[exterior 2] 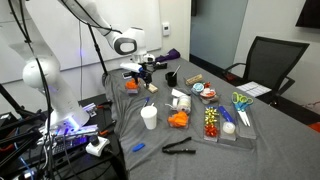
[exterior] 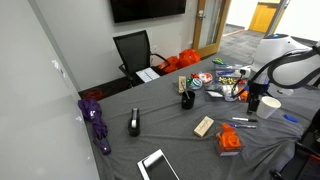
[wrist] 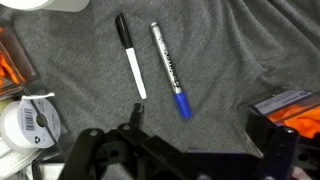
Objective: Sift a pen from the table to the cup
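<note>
Hovering over the worktop [exterior: 170, 135], the end effector [wrist: 200, 122] has its jaws spread wide and carries nothing.

Task status: in effect not yet begun, with no pen gripped and none lifted. Two candidates lie flat on the grey cloth just ahead of the end effector, side by side and not touching. They are a black-capped pen [wrist: 131, 62] and a blue-capped pen [wrist: 168, 65], the latter nearer the jaw centreline. The cup [exterior: 187, 99], black with a single light-coloured stick standing in it, sits well apart from the end effector, further along the worktop.

Left to do, by my judgement: descend, close on one pen, lift, carry across, and release it into the cup.

Room: there is bare cloth around both pens, seemingly enough for the jaws to straddle one. A labelled white roll [wrist: 25, 120] lies close beside the end effector. An orange object [exterior: 230, 142] sits near the pens, and a white paper cup [exterior: 270, 104] stands just beyond them. The route to the cup looks like mostly open cloth. I cannot tell how near the worktop edge is.
</note>
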